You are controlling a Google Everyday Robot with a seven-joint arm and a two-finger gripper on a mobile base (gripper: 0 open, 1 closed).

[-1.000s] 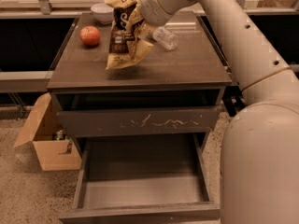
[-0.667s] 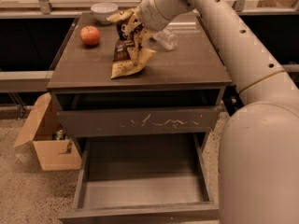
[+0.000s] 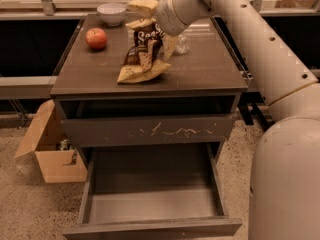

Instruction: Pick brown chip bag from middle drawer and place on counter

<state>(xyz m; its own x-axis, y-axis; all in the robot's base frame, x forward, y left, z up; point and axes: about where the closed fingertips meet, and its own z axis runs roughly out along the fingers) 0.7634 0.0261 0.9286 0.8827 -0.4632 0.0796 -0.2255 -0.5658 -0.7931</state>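
Brown-grey and glossy, the desk (image 3: 200, 74) lies right under your tool (image 3: 159, 33), which is open at the upright brown chip bag (image 3: 141, 54), its crumpled tan bottom touching the top. Far below the tool, the middle drawer (image 3: 150, 204) hangs open over the speckled floor (image 3: 30, 209).

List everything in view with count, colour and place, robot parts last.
brown chip bag: one, dark brown and tan, upright on counter
counter: one, dark grey-brown, cabinet top
apple: one, red, counter's back left
bowl: one, white, behind apple
clear object: one, transparent, right of bag
scratched drawer: one, dark grey, under counter
middle drawer: one, dark grey, pulled open below
cardboard box: one, tan, floor, left of cabinet
arm: one, off-white, reaching from the right
gripper: one, at bag's top
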